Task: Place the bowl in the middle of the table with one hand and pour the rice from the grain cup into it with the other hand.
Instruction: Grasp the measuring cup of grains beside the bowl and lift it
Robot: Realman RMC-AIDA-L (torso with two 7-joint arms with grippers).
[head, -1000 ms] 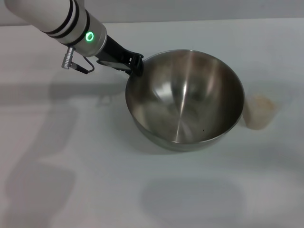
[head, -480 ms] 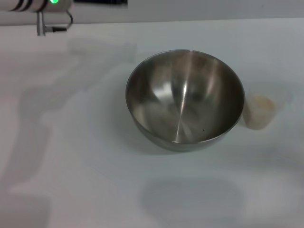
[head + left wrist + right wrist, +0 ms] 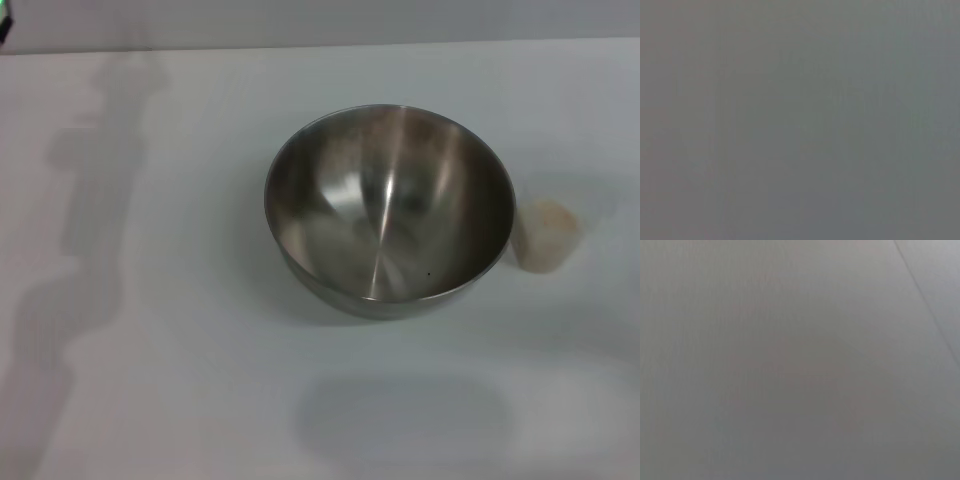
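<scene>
Shiny brushed-steel bowl (image 3: 390, 210) (smooth inside), translucent plastic grain cup (image 3: 546, 238), matt table (image 3: 180, 380).

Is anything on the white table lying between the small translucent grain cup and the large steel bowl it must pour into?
Nothing visible does. The small translucent plastic grain cup stands on the white table right beside the large stainless-steel bowl, on the robot's right. Neither gripper is in view.

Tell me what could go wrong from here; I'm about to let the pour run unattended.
The cup stands almost against the bowl, so a gripper closing on it could nudge either. It is small and light-looking, so it could tip and spill rice on the table. Neither gripper is in view.
</scene>
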